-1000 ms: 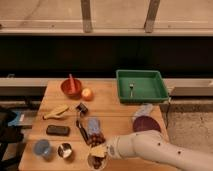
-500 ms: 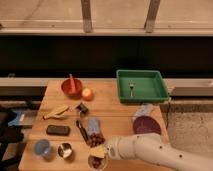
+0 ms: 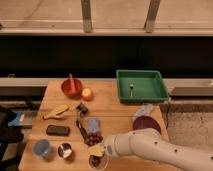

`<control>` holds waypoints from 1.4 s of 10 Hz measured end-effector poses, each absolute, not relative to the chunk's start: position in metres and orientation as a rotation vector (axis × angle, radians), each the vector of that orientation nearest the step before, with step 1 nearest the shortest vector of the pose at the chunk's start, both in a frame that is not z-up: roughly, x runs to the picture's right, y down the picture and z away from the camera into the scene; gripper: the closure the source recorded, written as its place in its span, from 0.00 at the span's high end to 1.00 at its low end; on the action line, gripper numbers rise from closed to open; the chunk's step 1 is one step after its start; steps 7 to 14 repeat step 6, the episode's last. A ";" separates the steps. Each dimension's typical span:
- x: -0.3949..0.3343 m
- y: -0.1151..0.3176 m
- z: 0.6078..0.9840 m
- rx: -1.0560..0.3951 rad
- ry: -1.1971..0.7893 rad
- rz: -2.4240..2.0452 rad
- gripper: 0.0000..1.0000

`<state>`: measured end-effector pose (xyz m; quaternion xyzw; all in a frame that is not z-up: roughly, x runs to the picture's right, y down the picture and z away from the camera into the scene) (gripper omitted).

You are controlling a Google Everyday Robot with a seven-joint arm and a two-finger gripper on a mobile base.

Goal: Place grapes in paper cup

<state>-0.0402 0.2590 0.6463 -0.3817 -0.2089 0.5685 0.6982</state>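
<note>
The grapes (image 3: 93, 138), a dark red-purple bunch, show just past the near end of a blue sponge (image 3: 93, 125), at the table's front middle. The paper cup (image 3: 98, 161), white and round, stands at the front edge right below them; its inside looks dark. My gripper (image 3: 96, 150) comes in from the right on a white arm (image 3: 150, 149) and sits between the grapes and the cup, just above the cup's rim. I cannot tell whether the grapes are in its hold or lying on the table.
A blue cup (image 3: 42, 147) and a metal cup (image 3: 65, 150) stand at the front left. A black block (image 3: 57, 130), banana (image 3: 56, 111), red bowl (image 3: 71, 87) and orange (image 3: 87, 93) lie further back. A purple bowl (image 3: 144, 123) and green tray (image 3: 141, 85) are on the right.
The gripper has shifted slightly over the cup, and it has opened about halfway. The other things have not moved.
</note>
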 end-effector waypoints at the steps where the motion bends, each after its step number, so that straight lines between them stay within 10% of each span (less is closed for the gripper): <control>1: -0.041 0.259 0.646 -0.855 -0.463 1.265 0.74; 14: -0.039 0.262 0.646 -0.861 -0.471 1.270 0.80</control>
